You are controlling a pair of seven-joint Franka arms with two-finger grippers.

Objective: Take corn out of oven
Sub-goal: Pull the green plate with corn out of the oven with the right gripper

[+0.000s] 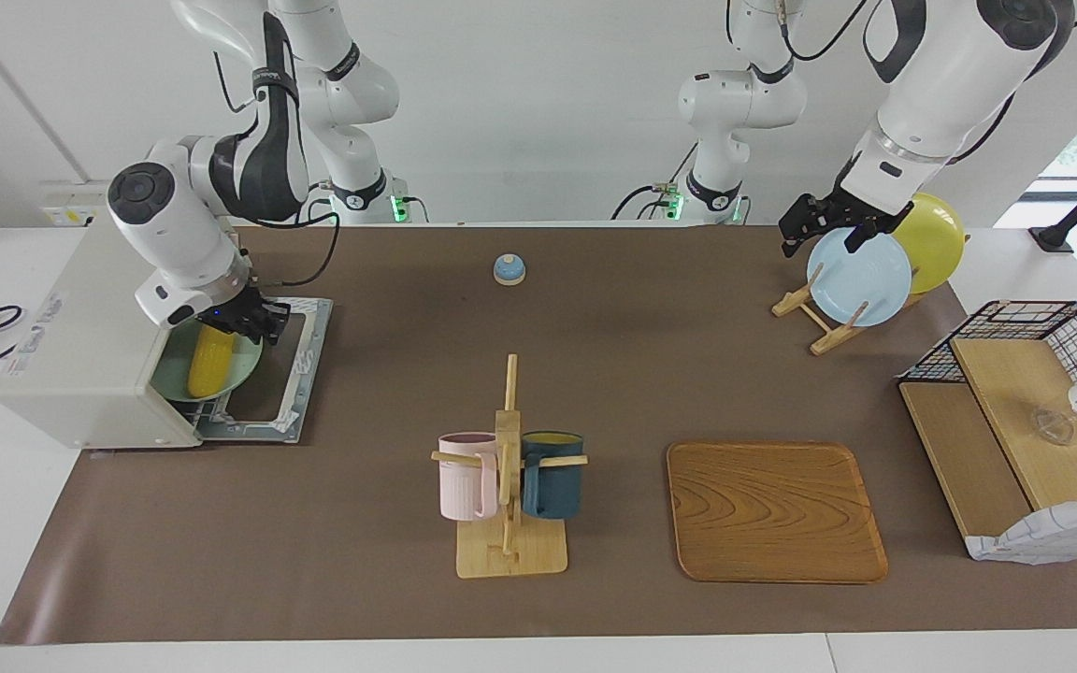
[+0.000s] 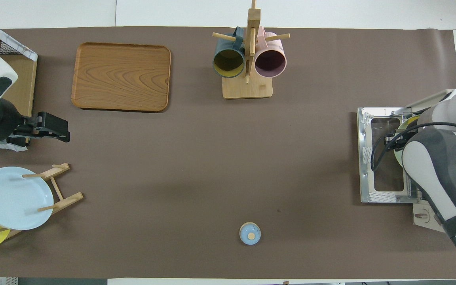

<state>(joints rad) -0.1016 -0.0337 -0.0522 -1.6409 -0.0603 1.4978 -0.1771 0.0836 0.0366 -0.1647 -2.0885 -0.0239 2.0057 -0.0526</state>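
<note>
While at corn (image 1: 210, 364), right claw (image 1: 249, 319)

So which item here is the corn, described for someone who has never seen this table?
Find the off-white oven at the right arm's end of the table, its glass door folded down flat. At its mouth sits a pale green plate, with the right gripper at it. The corn is the bright yellow tapered cob lying on that plate, the only long thing there.

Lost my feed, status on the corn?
Right gripper at corn's upper end, grip unclear. Corn on green plate in open oven. Left gripper waits over plate rack. Path clear.
</note>
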